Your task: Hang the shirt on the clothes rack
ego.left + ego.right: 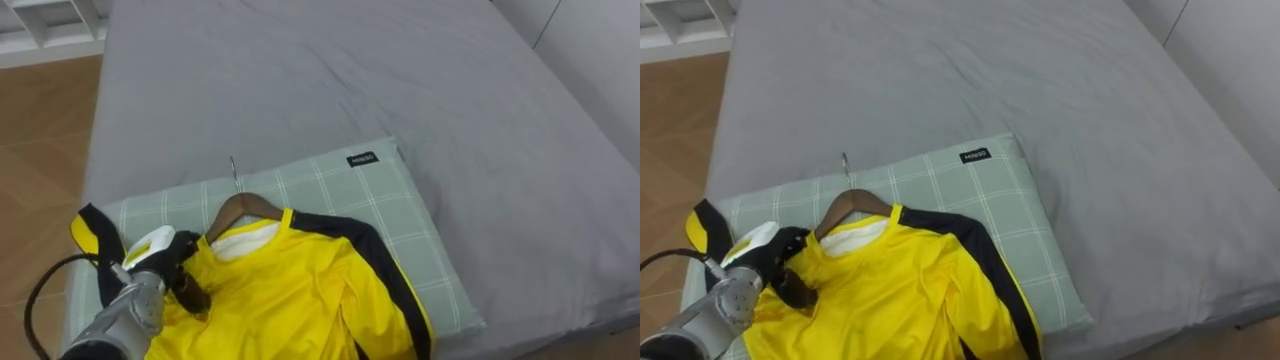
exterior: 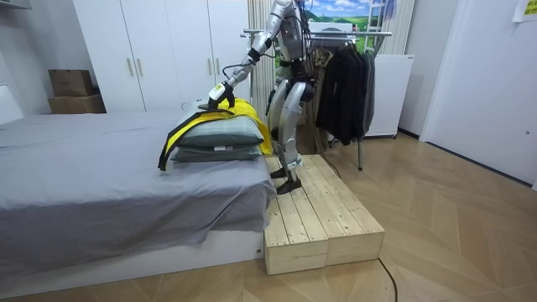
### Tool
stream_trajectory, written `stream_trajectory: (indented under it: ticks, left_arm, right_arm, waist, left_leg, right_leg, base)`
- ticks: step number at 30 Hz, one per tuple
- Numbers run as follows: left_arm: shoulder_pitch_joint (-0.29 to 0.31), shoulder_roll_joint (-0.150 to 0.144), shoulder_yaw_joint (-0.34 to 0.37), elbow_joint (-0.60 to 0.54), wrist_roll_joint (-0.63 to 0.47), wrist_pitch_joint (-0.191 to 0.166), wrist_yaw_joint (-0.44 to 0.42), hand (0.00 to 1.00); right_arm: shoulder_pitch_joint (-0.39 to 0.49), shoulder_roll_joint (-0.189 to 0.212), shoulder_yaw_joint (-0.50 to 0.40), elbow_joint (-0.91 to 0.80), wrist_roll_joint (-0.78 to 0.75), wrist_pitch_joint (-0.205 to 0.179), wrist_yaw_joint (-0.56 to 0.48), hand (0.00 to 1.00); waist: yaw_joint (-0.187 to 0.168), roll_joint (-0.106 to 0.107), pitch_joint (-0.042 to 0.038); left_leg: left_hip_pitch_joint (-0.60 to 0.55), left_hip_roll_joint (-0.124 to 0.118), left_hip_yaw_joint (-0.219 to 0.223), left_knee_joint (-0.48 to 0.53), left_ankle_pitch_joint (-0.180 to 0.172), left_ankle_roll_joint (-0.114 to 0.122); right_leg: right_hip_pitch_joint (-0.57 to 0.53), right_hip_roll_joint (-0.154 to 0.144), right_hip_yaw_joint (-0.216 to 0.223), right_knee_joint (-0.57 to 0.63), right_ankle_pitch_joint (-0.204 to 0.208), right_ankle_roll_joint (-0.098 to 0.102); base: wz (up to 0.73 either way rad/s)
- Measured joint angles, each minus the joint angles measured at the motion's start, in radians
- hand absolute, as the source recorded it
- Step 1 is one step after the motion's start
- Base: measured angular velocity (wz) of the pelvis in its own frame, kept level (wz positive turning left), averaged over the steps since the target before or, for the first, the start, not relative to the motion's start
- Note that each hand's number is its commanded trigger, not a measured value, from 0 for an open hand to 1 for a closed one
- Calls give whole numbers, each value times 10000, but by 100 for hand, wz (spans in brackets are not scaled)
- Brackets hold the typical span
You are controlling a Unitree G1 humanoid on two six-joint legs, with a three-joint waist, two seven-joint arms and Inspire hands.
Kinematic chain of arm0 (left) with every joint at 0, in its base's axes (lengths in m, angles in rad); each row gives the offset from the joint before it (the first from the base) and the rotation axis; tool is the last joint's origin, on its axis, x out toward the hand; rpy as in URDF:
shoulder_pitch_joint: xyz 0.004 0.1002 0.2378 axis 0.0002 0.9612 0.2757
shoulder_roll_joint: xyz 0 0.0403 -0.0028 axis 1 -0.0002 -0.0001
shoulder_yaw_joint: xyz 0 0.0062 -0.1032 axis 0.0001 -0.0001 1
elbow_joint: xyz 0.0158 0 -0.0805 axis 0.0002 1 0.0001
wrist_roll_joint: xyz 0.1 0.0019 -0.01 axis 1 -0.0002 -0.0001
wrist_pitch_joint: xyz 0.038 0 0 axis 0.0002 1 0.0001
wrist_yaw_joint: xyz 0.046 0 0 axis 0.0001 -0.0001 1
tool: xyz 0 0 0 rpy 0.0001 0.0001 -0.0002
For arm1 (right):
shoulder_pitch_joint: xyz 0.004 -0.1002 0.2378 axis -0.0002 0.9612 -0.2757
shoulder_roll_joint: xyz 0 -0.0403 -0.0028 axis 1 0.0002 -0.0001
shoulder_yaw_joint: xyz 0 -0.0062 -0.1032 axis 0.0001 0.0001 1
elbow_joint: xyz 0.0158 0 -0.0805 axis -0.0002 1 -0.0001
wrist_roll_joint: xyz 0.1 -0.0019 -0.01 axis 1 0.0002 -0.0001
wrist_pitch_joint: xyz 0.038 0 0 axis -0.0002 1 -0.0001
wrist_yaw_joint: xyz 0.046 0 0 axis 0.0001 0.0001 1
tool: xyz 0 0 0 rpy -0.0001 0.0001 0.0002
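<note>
Since the yellow shirt (image 1: 290, 290) lies flat on the checked pillow (image 1: 390, 210) at the near edge of the bed (image 1: 350, 80), threaded on its wooden hanger (image 1: 245, 207), we judge that the lift turns on how hanger and hand line up. The hanger's arms run across our view, and its metal hook (image 1: 233, 172) points away from us toward the far side of the bed. Our left hand (image 1: 160, 255) sits at the shirt's left shoulder with its dark fingers curled onto the cloth, so the hook lies up and to the right of them. The clothes rack (image 2: 352, 33) stands behind us, so we expect the carry to need a turn.
</note>
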Motion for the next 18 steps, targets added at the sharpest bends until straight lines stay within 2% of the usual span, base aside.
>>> stream_trajectory:
  ticks: [2, 5, 11, 18]
  left_arm:
    - [3, 3, -8, -5, -275, 26, -31, 100]
    - [9, 32, -6, -1, -674, 178, -170, 100]
    - [83, -70, -12, 55, -763, 270, -619, 100]
    - [86, -73, -5, 59, -724, 253, -690, 100]
  right_arm:
    - [12, 0, 3, -12, 42, 11, 0, 0]
    - [30, -2, 8, -17, 83, 14, -2, 0]
    - [90, -2, 41, -13, 187, 13, 1, 0]
    - [93, -1, 38, -20, 186, -7, 6, 0]
  waist:
    - [4, -63, 27]
    - [2, -107, 17]
    - [1, -114, 8]
    - [4, -120, 0]
  left_leg:
    - [-7, -3, 0, -22, 0, 0]
    - [-33, 3, 0, -25, -2, -1]
    - [-12, 4, 59, -15, 2, 0]
    - [-16, 8, 56, 108, 2, -3]
  right_leg:
    - [-17, -2, -1, -2, 0, -1]
    - [-33, 2, -7, -23, -20, -8]
    - [-21, -19, -4, -7, -18, -8]
    - [3, -29, -9, -5, -18, -7]
  base:
    - [0]
    - [0]
    - [0]
    - [0]
